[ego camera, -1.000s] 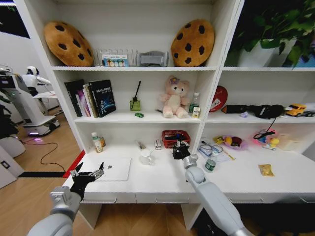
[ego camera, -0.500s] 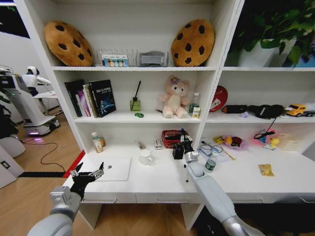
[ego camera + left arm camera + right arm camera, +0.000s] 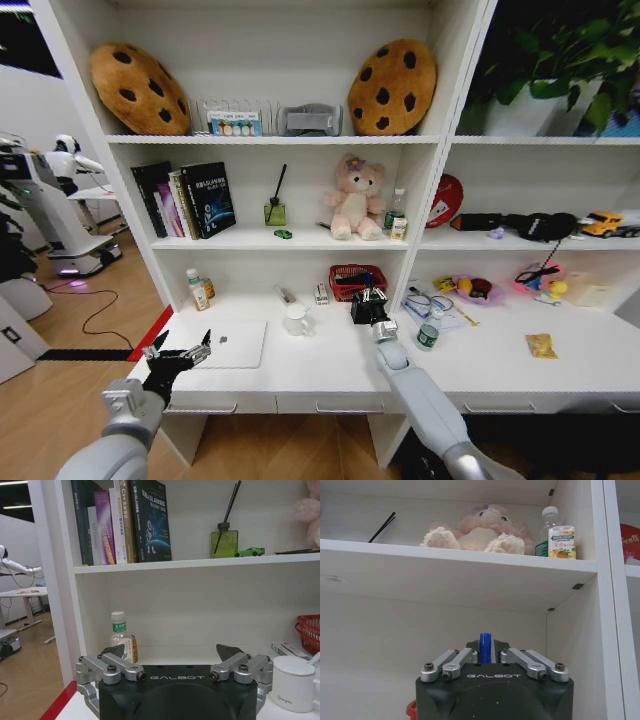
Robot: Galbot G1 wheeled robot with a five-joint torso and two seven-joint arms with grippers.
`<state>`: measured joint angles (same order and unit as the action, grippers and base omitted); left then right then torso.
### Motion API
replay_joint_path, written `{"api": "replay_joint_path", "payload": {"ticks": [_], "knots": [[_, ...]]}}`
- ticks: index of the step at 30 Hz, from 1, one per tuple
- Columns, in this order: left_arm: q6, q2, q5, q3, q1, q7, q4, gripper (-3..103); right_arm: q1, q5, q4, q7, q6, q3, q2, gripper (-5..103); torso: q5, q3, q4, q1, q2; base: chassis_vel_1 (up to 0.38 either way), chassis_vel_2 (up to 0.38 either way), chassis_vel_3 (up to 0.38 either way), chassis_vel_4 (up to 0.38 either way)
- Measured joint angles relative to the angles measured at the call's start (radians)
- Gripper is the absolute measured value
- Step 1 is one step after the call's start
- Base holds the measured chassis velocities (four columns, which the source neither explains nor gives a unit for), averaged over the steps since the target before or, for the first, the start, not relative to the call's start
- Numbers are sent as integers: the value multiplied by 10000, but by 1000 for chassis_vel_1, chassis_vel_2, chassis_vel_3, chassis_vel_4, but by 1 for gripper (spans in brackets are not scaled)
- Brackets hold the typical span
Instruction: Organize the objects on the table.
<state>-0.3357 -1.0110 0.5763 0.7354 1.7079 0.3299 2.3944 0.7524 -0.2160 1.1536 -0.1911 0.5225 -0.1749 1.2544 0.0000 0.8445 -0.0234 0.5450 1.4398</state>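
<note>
On the white table point(image 3: 320, 378), the thin silver laptop point(image 3: 232, 343) lies at the left. My left gripper point(image 3: 183, 342) hovers open at the desk's left front edge, just beside the laptop, with nothing between its fingers point(image 3: 227, 654). My right gripper point(image 3: 368, 296) is over the middle of the desk, right in front of a red basket point(image 3: 352, 280). It is shut on a pen, whose blue tip point(image 3: 485, 645) sticks up between the jaws. A small clear water bottle point(image 3: 429, 328) and a flat yellow packet point(image 3: 541, 346) rest further right. A tiny green toy point(image 3: 283, 234) sits on the shelf above.
A white mug point(image 3: 296, 319) stands between the laptop and the basket, and a small labelled bottle point(image 3: 199, 290) stands at the back left. Glasses, a pink dish and toys crowd the back right. The shelf with the teddy bear point(image 3: 355, 198) hangs low over the desk.
Half a second ago the right gripper was raised and tilted to the right; it has come back down and left, in front of the red basket. The left arm has not moved.
</note>
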Motion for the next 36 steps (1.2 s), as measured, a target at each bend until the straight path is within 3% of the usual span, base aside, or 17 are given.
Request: {"api": "replay_joint_path", "payload": {"ticks": [1,8,11,15,16,19,20,23,30,32,36], "knots": [[0,0,0,0,0,0,0,100,0,0,0,0,0,0,0,18,0,0,0,0,0,0,0,0,0],[0,0,0,0,0,0,0,100,752,-523,1126,28,-716,-364,-372,51,1,0,1,-1,0,0,0,0,0],[0,0,0,1,0,-1,0,100,1055,-885,1676,37,-1059,-370,-575,56,1,0,1,-1,-1,0,0,0,0],[0,0,1,-1,0,-6,0,100,2517,-2945,4617,-729,-3464,-210,-1865,78,-1,-2,-6,-1,1,0,0,0,0],[0,0,1,-1,0,-6,0,100,2517,-2945,4617,-729,-3464,-210,-1865,78,-1,-2,-6,-1,1,0,0,0,0],[0,0,0,0,0,0,0,100,3532,-5295,6662,-1250,-5597,-364,-2558,94,-1,-2,-2,-3,2,0,0,0,0],[0,0,0,0,0,0,0,100,3532,-5295,6662,-1250,-5597,-364,-2558,94,-1,-2,-2,-3,2,0,0,0,0],[1,0,0,0,0,-2,0,100,3879,-7339,7392,-2495,-7291,-639,-2788,99,-1,-2,-2,-3,1,0,0,0,0],[1,0,0,0,0,-3,1,100,3774,-7820,7037,-3270,-8330,-798,-2868,100,1,0,0,-2,1,0,0,0,0],[0,0,0,0,0,-2,0,100,3741,-7846,6988,-3302,-8398,-791,-2867,103,0,0,0,-2,0,0,0,0,0],[1,0,0,0,0,-2,0,100,3452,-7727,6485,-3129,-8449,-618,-2834,99,0,-1,0,-2,1,0,0,0,0]]}}
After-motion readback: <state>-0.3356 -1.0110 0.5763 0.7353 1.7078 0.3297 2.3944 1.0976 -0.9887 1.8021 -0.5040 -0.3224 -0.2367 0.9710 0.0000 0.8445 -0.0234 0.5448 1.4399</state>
